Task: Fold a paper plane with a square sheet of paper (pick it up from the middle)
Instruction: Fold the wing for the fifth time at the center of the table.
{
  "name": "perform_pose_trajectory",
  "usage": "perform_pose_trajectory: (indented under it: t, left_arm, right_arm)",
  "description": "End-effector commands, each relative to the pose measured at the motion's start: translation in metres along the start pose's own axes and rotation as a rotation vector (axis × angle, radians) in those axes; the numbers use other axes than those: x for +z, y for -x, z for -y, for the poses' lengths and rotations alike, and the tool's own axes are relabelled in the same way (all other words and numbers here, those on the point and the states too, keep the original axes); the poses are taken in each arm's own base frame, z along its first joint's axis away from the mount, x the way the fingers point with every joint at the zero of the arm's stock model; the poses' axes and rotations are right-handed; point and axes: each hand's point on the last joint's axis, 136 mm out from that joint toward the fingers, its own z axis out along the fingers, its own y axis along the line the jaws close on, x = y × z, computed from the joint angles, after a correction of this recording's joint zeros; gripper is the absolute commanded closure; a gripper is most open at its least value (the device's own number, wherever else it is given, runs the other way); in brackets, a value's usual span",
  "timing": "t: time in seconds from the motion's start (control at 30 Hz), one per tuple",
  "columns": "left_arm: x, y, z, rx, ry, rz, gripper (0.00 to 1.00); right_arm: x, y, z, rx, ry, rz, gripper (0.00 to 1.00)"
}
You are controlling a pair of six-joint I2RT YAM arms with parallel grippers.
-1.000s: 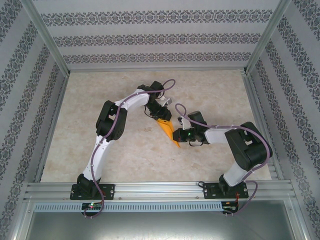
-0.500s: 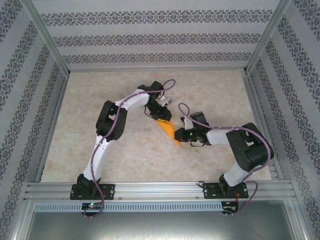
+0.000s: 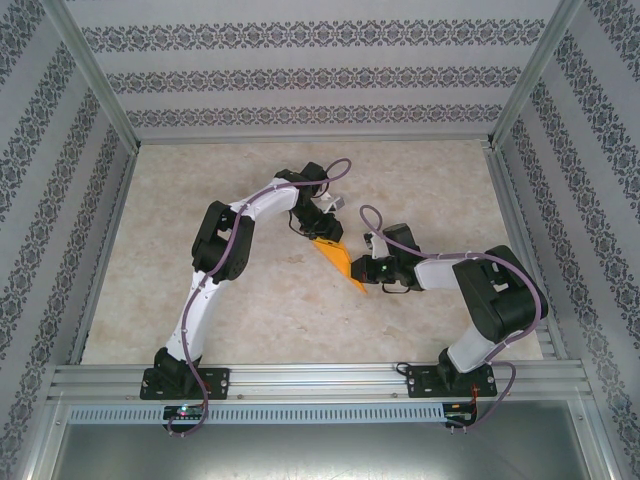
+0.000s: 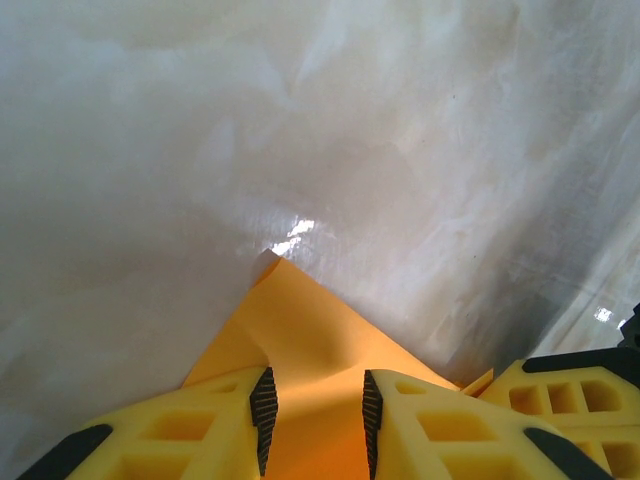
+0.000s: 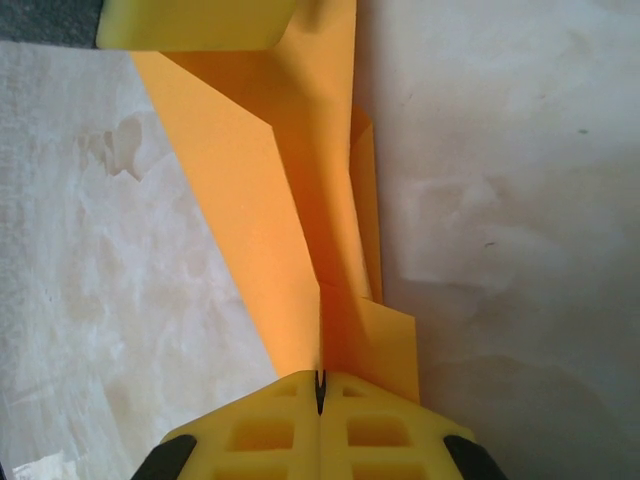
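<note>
The orange square sheet of paper is folded into a narrow pointed wedge, the paper plane (image 3: 341,262), lying on the table between both arms. My left gripper (image 3: 322,238) stands over its far broad end. In the left wrist view its jaws (image 4: 315,410) are apart, both over the flat orange paper (image 4: 300,320), without pinching it. My right gripper (image 3: 364,272) is at the near end. In the right wrist view it (image 5: 320,385) is shut on the upright middle crease of the plane (image 5: 260,200), whose layered flaps run away from it.
The pale marbled tabletop (image 3: 200,330) has free room on every side of the paper. Aluminium frame rails (image 3: 300,378) and patterned walls enclose it. A left finger (image 5: 195,22) shows at the top of the right wrist view.
The right arm has drawn slightly to the right with the paper's crease still in its jaws. The left arm has stayed put.
</note>
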Motion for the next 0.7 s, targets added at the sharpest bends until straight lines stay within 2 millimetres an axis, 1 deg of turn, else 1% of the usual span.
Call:
perform_pose_trajectory:
  t: [0.0, 0.27, 0.4, 0.57, 0.67]
  left_arm:
    - [0.03, -0.039, -0.023, -0.059, 0.066, -0.153, 0.65]
    - [0.024, -0.029, -0.009, -0.055, 0.02, -0.125, 0.65]
    - [0.017, -0.019, 0.001, -0.051, -0.005, -0.091, 0.64]
    - [0.002, 0.001, 0.015, -0.034, -0.015, -0.024, 0.62]
    - [-0.01, 0.013, 0.025, -0.018, -0.02, 0.018, 0.6]
  right_arm:
    - [0.001, -0.006, 0.024, 0.042, -0.077, -0.001, 0.96]
    - [0.004, -0.015, 0.036, 0.064, -0.127, -0.042, 0.97]
    - [0.007, -0.021, 0.04, 0.081, -0.14, -0.07, 0.97]
    - [0.01, -0.027, 0.044, 0.105, -0.147, -0.105, 0.97]
    - [0.011, -0.03, 0.044, 0.113, -0.143, -0.118, 0.97]
